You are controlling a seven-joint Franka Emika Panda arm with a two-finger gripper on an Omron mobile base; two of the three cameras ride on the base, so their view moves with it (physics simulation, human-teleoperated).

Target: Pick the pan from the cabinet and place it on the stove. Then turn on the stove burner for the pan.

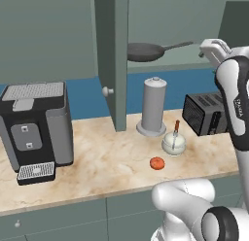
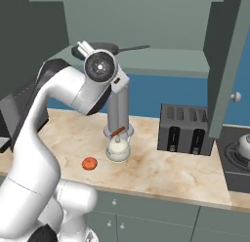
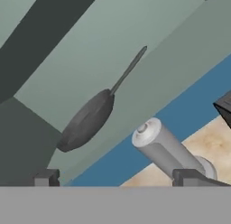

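You can see lettering on the arm's black forearm strip in the left base view, but it is too small to read.

The left base view gives you the coffee machine at the tabletop's left end, plus the grey canister, the toaster, a small white bowl with a red-handled utensil, and a tomato. The right base view adds the stove at the far right, with a silver kettle on it.

Your pan sits on the shelf of the open cabinet, handle pointing right in the left base view.

Your pincer stands wide, fingertips well apart, holding nothing and touching nothing. It is raised near the cabinet opening, facing the pan and apart from it.
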